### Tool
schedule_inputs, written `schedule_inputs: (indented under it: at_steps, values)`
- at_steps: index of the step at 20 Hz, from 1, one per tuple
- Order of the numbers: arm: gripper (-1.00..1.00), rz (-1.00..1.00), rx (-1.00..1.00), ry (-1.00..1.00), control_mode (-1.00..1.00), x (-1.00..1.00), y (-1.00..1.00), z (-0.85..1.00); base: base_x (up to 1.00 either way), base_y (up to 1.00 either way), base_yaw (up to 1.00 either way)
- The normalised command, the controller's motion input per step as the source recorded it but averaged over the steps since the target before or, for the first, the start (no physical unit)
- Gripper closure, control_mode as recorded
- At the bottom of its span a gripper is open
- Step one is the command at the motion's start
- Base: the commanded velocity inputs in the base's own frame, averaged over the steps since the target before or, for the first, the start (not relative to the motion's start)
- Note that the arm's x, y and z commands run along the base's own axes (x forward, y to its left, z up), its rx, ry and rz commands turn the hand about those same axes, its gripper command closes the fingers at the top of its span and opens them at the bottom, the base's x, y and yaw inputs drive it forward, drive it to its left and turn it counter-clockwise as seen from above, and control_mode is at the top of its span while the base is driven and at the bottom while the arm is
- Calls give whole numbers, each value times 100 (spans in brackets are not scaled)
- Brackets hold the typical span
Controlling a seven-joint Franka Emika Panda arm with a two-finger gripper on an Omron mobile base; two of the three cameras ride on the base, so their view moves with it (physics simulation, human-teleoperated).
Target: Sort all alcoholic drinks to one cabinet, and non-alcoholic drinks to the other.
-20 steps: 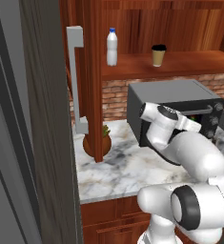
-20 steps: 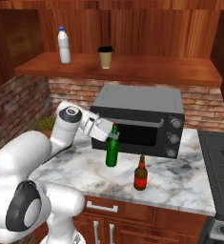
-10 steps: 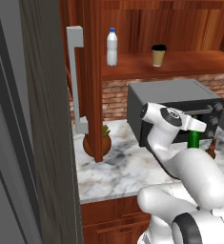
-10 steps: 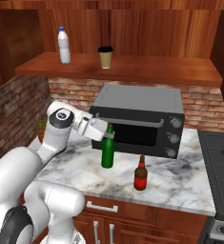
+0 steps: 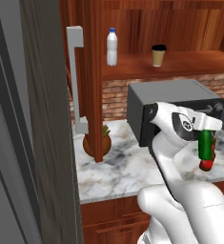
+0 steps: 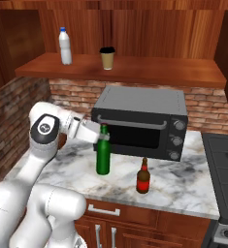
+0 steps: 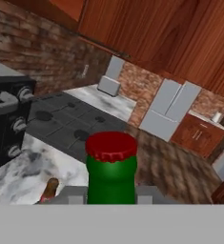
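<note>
While the gripper (image 6: 100,138) is closed on the neck of the green bottle (image 6: 103,155), that bottle hangs upright in front of the toaster oven (image 6: 142,121), above the marble counter (image 6: 183,186). Just beside it, the brown bottle (image 6: 143,177) stands on the counter. Up on the wooden shelf (image 6: 149,68) stand the white bottle (image 6: 65,46) and the coffee cup (image 6: 107,58), apart.

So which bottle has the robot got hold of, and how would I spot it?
Find the dark toaster oven on the marble counter. Just in front of its left end hangs a slim green glass bottle with a red cap, its neck pinched in the white arm's claw. Its neighbour, the brown bottle, is shorter, wears a red label and stands free.
</note>
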Motion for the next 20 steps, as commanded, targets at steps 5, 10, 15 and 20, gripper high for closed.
schedule_inputs:
  at_steps: [5,10,15,20]
  values:
    - [100,16,2,0,-100,-70,5,37,0,0,0]
    - [100,13,9,0,-100,-48,22,42,0,0,0]
    - [100,11,16,0,-100,-36,23,43,0,0,0]
    - [100,13,14,0,-100,-24,13,30,0,0,0]
